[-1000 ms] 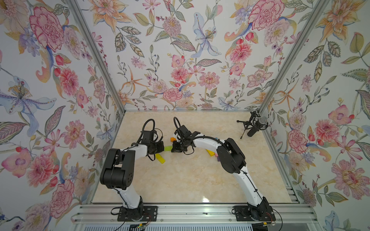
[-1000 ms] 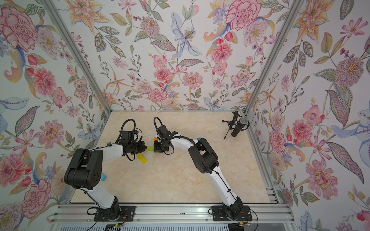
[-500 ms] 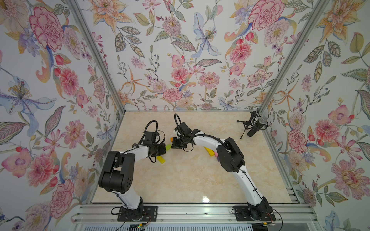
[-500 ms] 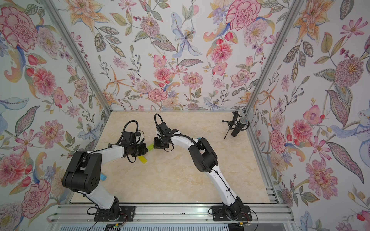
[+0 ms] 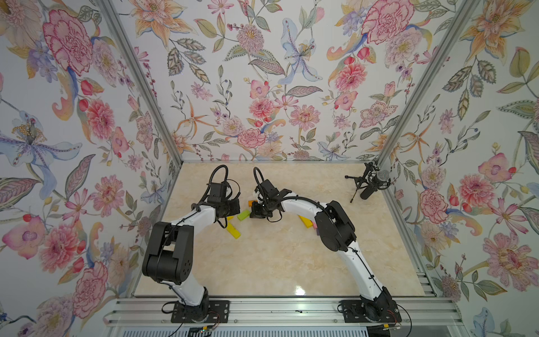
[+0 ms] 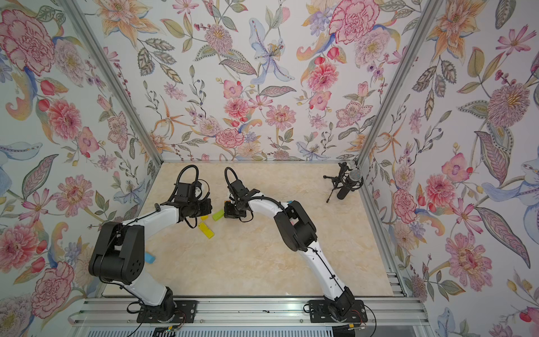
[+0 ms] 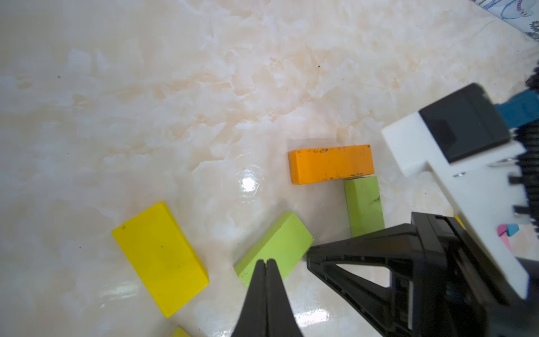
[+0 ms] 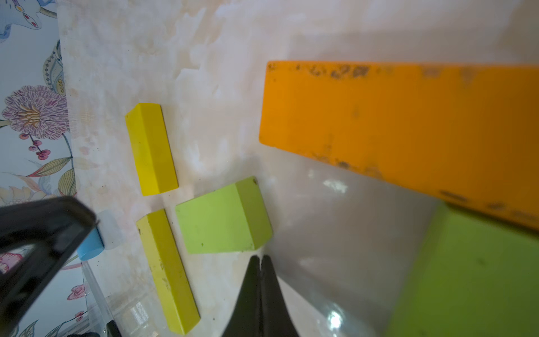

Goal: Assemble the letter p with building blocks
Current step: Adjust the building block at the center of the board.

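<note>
Several building blocks lie mid-table. A tilted lime green block (image 7: pixel 277 248) (image 8: pixel 221 221) (image 5: pixel 243 215) sits between my two grippers. My left gripper (image 7: pixel 265 261) is shut and empty, its tips raised clear of that block. My right gripper (image 8: pixel 260 258) is also shut and empty, its tips at the block's corner. An orange block (image 7: pixel 331 164) (image 8: pixel 393 122) lies with a second lime green block (image 7: pixel 363 204) butted against its side at a right angle. A yellow block (image 7: pixel 159 256) (image 8: pixel 151 148) lies beside the tilted one, and a longer yellow block (image 8: pixel 167 271) is nearby.
A blue block (image 6: pixel 149 258) lies by the left wall behind the left arm. More blocks, yellow (image 5: pixel 306 221) and pink, lie under the right arm. A microphone on a small tripod (image 5: pixel 370 183) stands in the back right corner. Flowered walls close in three sides.
Both wrists shifted only slightly around the tilted lime green block. Both grippers stayed shut.
</note>
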